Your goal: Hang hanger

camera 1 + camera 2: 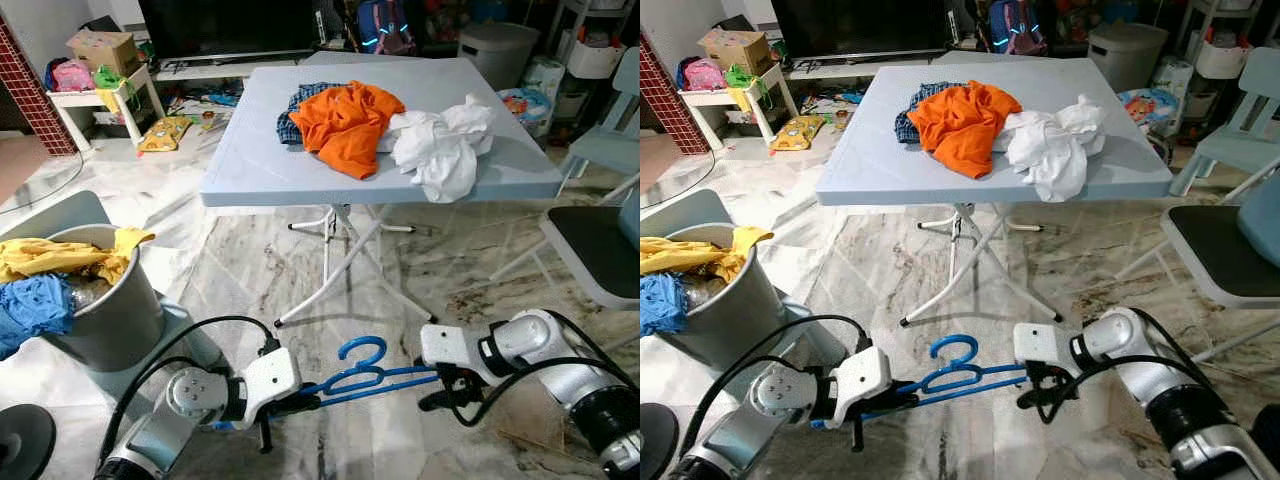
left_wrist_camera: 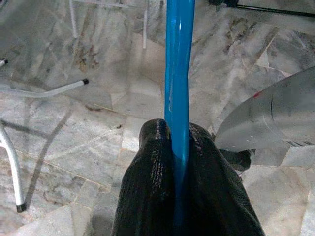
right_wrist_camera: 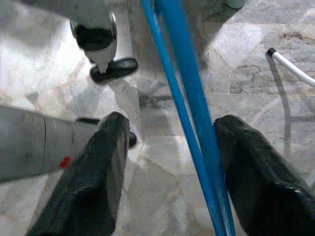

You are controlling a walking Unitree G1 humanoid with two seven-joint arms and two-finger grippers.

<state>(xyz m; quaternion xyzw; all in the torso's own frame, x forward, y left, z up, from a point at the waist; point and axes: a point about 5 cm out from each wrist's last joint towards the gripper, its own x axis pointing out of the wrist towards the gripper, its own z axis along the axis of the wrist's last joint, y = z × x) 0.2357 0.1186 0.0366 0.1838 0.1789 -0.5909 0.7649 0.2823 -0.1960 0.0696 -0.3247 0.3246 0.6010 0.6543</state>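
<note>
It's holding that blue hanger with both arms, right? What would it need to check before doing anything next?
1. Left gripper clamped on the blue hanger: ok, both fingers press on the bar.
2. Right gripper gripping the hanger: not ok, fingers stand open with the bar between them, near one finger.
3. Hanger free of clothes: ok, bare.
4. Hook clear: ok, it points up between the arms.
5. Somewhere to hang it: cannot tell, no rail in view.
6. Clothes on the table: ok, the orange shirt and white garment lie well ahead.
</note>
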